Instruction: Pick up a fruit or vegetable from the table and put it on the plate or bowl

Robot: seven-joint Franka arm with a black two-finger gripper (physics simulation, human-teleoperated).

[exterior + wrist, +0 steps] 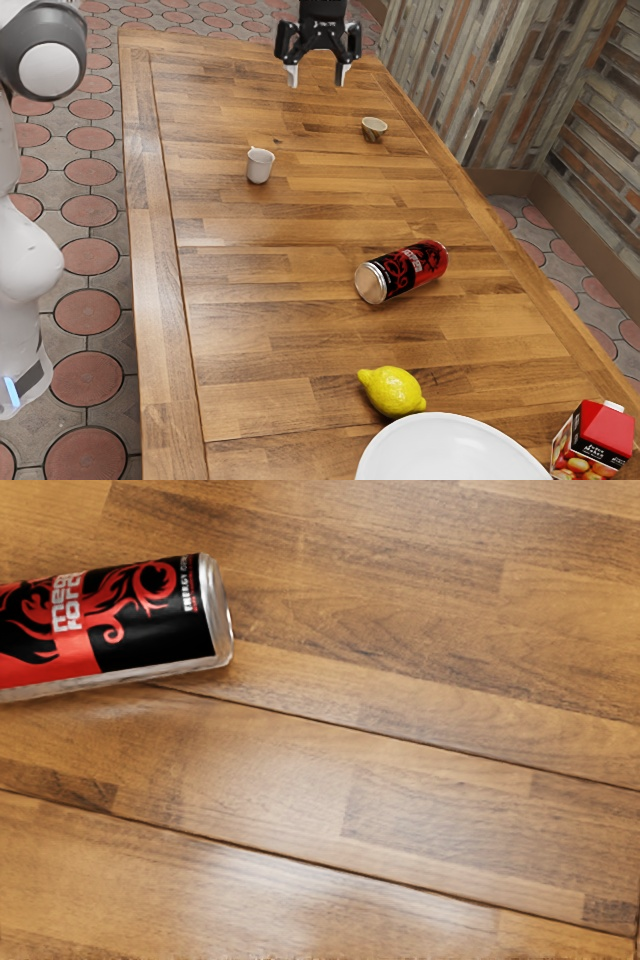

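- Hovering above the far end of the table point(250, 320), the gripper point(318, 80) has its fingers spread wide and holds nothing.
- The lemon point(392, 390) lies on the table at the near end, well apart from the gripper and slightly toward the exterior view's right of it.
- The white plate point(450, 450) sits just beside the lemon, at the near edge.
- The lemon's long axis runs slantwise, from a pointed tip at the exterior view's left toward the plate. A grasp across the short axis probably calls for a wrist turn.
- A red and black can point(401, 270) lies on its side between gripper and lemon. The long travel toward the near end should pass clear of it.
- A white cup point(260, 165) and a small tipped cup point(374, 127) sit near the gripper. A carton point(595, 440) stands at the near right corner.
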